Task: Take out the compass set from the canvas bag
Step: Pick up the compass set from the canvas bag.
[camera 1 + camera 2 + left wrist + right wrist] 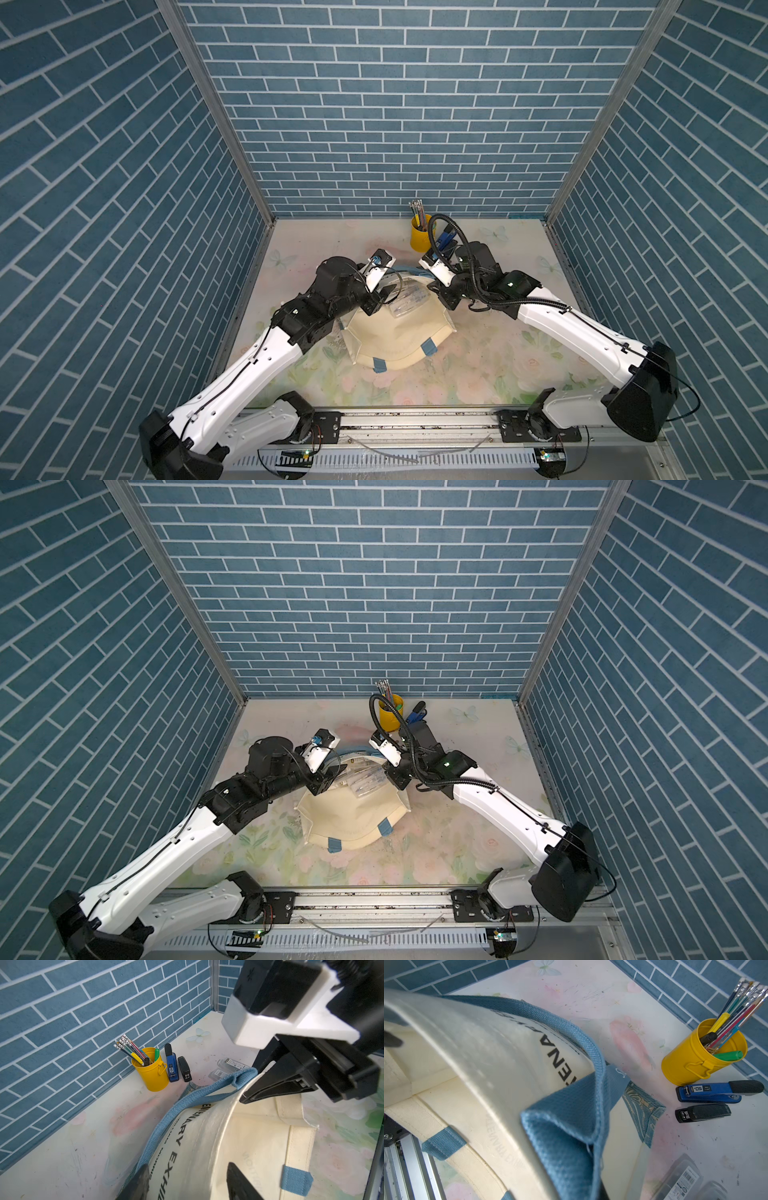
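Floral tabletop (478, 365): right gripper (249, 1088) clamps canvas bag (259, 1147) strap (197, 1095); left gripper (187, 1165) jaws apart; black stapler (185, 1069) only in wrist views.

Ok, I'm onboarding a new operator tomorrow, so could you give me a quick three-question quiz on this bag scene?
1. True or false: the yellow pencil cup lies tipped on its side.
2. Which part of the canvas bag is the right gripper shut on? A) the blue strap handle B) the teal end panel C) the bottom seam
3. Fill in: beside the cup lie ___ staplers.
Key: 1 false, it stands upright. 2 A. 3 two: the blue stapler and the black stapler.
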### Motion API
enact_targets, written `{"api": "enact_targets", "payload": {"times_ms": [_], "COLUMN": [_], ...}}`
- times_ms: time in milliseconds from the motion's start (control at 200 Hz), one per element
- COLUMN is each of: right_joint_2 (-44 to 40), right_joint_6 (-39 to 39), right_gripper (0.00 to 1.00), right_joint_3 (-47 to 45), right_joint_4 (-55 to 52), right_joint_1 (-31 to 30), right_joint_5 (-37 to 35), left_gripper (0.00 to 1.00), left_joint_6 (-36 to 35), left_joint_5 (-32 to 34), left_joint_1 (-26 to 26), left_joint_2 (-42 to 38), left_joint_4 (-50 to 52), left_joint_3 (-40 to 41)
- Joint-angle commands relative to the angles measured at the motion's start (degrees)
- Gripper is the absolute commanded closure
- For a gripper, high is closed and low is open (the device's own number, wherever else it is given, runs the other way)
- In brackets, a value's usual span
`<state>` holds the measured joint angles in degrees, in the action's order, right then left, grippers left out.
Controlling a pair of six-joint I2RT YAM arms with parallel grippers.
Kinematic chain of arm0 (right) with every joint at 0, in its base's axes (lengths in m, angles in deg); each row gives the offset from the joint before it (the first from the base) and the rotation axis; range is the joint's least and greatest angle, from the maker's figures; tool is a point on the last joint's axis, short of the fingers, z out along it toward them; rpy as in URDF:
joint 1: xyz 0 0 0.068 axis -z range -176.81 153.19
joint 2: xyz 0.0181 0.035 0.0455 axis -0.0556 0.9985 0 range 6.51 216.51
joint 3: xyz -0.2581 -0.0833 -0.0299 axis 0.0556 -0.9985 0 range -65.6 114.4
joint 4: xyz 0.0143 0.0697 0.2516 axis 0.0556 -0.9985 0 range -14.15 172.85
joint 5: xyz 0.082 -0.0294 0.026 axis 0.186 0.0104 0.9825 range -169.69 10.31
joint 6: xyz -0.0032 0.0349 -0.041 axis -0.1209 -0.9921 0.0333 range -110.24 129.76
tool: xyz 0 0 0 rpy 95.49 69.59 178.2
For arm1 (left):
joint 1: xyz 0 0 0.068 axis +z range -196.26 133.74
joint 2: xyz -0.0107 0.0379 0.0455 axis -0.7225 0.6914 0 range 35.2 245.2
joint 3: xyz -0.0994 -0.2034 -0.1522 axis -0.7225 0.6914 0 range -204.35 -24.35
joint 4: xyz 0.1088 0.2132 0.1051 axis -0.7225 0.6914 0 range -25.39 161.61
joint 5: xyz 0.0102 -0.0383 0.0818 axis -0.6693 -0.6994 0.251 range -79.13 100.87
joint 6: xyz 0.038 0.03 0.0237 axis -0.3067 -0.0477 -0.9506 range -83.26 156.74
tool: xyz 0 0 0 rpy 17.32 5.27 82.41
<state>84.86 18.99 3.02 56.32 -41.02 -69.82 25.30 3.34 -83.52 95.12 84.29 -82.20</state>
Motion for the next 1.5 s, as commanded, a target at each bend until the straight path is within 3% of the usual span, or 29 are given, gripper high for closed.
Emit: {"api": "enact_targets", "payload": {"times_ms": [0, 130, 205, 410, 500, 610, 810, 985, 1080, 1330, 1495], "right_joint_2": [0.23, 0.14, -0.03, -0.81, -1.48, -2.72, -11.56, -13.95, -10.68, 0.36, 7.42], "right_joint_6": [-1.48, -1.69, -1.68, -1.55, -0.48, 4.07, 18.69, 31.57, 33.44, 37.28, 42.12], "right_gripper": [0.89, 0.89, 0.89, 0.88, 0.86, 0.75, 0.57, 0.58, 0.55, 0.51, 0.47], "right_joint_3": [3.6, 3.44, 3.28, 2.24, 2.68, 7.4, 3.29, -5.2, -10.98, -18.36, -16.28], "right_joint_4": [1.95, 2.12, 2.25, 2.3, 1.32, -3.29, -1.55, 5.46, 15.68, 22.63, 21.9], "right_joint_1": [-0.2, -0.22, -0.2, -0.25, -0.2, -0.26, -3.21, -14.02, -17.49, -17.84, -16.21], "right_joint_5": [1.15, 1.57, 1.66, 1.86, 2.61, 5.53, 7.41, 7.92, 5.71, -3.93, -11.49], "left_gripper": [0.4, 0.41, 0.46, 0.82, 0.91, 1.0, 1.0, 1.0, 1.0, 1.0, 1.0], "left_joint_6": [-2.09, -2.93, -3.46, -3.51, -3.0, -2.15, -1.13, -1.02, -0.87, -0.5, -0.69], "left_joint_5": [0.76, 1.74, 2.95, 5.24, 5.38, 5.92, 6.11, 5.46, 4.74, 3.31, 2.02], "left_joint_1": [-0.69, -1.07, -1.07, -1.07, -1.07, -1.07, -1.09, -1.07, -1.07, -1.07, -1.09], "left_joint_2": [1.53, 3.76, 4.26, 3.41, 3.07, 2.22, 1.6, 1.68, 2.07, 1.66, 2.1], "left_joint_4": [1.61, 1.84, 2.11, 0.72, 0.45, -0.2, -0.11, 0.52, 0.44, 1.4, 1.84], "left_joint_3": [-1.99, -2.83, -2.89, -2.32, -2.36, -1.95, -2.39, -3.31, -3.63, -4.47, -4.73]}}
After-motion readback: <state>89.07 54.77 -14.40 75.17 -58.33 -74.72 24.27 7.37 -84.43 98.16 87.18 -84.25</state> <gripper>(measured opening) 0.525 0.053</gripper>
